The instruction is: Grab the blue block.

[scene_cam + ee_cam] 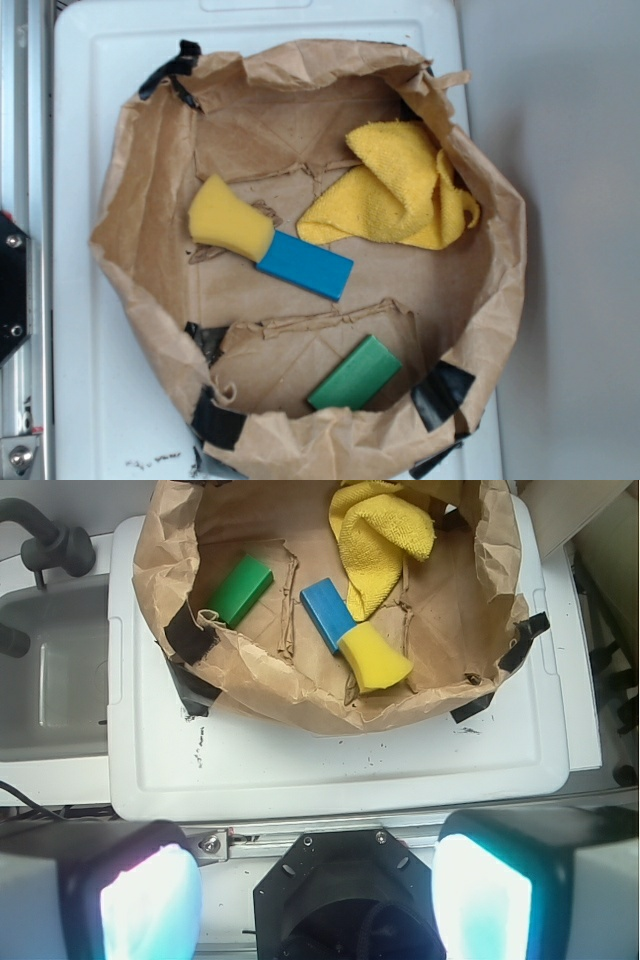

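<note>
We see a crumpled brown paper bag point(140, 240) rolled down into a shallow basin and taped with black tape point(440, 392) onto a white plastic lid point(90, 100). On the bag's floor lies the blue block point(305, 265), a flat bright blue bar near the middle, set at a slant. Its upper-left end touches a yellow sponge point(230, 217), which flares out away from it. A yellow cloth point(400, 185) sits bunched against the far wall, just beside the block — from the exterior view we cannot tell whether its lower edge touches the bar. The green block point(355, 377) lies apart from the blue one, close to the near wall, with a torn paper ridge between them.

From the wrist view, the gripper point(318, 900) hangs well back from the bag, over the edge of the white lid and the metal rail below it. Its two fingers point(145, 895) show as pale, blurred pads at the bottom corners of the frame, spread wide with nothing between them. The same blue block point(322, 610) appears ahead of them, inside the bag, untouched, with the sponge point(375, 658) at its nearer end.
</note>
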Controlling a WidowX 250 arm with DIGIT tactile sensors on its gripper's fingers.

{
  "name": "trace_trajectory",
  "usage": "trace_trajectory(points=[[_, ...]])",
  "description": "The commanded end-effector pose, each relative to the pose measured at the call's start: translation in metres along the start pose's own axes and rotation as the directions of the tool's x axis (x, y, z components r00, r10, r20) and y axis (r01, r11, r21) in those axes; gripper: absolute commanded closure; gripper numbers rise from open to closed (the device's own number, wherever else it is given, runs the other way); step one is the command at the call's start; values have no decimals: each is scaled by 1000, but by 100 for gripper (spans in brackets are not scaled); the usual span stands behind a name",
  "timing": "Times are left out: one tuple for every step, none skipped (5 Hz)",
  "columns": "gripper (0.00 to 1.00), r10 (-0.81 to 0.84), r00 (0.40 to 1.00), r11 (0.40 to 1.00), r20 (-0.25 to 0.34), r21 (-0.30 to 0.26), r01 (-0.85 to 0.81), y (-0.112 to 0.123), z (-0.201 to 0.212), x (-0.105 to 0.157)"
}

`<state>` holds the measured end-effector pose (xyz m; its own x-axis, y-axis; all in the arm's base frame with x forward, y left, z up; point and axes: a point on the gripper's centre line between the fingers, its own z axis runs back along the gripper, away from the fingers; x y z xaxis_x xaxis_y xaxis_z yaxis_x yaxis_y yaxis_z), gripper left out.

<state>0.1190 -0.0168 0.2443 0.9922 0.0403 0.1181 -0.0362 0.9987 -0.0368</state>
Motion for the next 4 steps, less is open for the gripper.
trace_trajectory(points=[[0, 0, 1000, 1000, 0, 0, 0, 0, 0, 0], [0, 38, 999, 999, 5, -1, -38, 3, 3, 24], [0, 38, 999, 999, 5, -1, -38, 3, 3, 24], [0, 38, 999, 999, 5, -1, -38, 3, 3, 24]])
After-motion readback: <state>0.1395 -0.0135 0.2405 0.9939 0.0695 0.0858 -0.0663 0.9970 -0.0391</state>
